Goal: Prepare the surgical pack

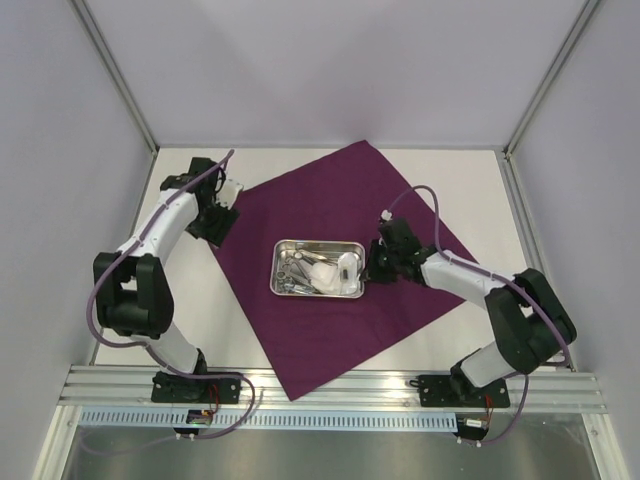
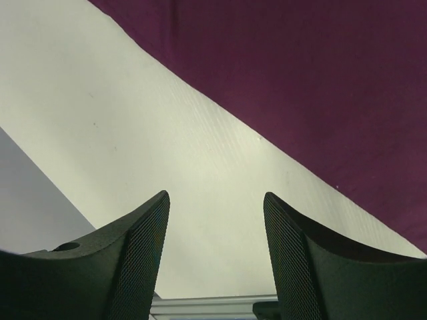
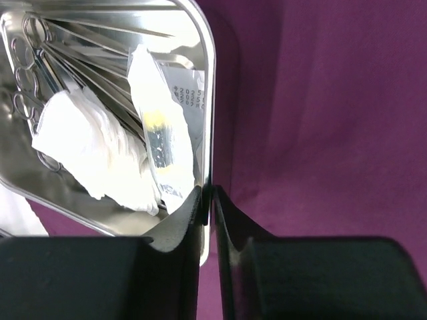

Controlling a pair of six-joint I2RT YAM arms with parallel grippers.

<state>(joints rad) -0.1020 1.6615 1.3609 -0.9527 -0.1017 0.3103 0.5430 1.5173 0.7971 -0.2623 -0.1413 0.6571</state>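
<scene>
"How did the jaws stand?"

"The right gripper (image 3: 207,200) was clamped on the thin rim of the tray (image 3: 208,100). The left gripper (image 2: 217,207) gaped wide above the bare white table (image 2: 133,133), holding nothing."

"And the tray?"

"Shiny steel with rounded corners, it sat mid-way on the flat purple cloth (image 3: 320,133). Inside were ring-handled instruments (image 3: 40,67), fluffy white gauze (image 3: 87,147) and a clear packet (image 3: 160,140)."

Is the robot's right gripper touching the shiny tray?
Touching. The right wrist view shows the right gripper closed on the rim of the tray, one finger inside the tray and one outside, with no gap.
</scene>
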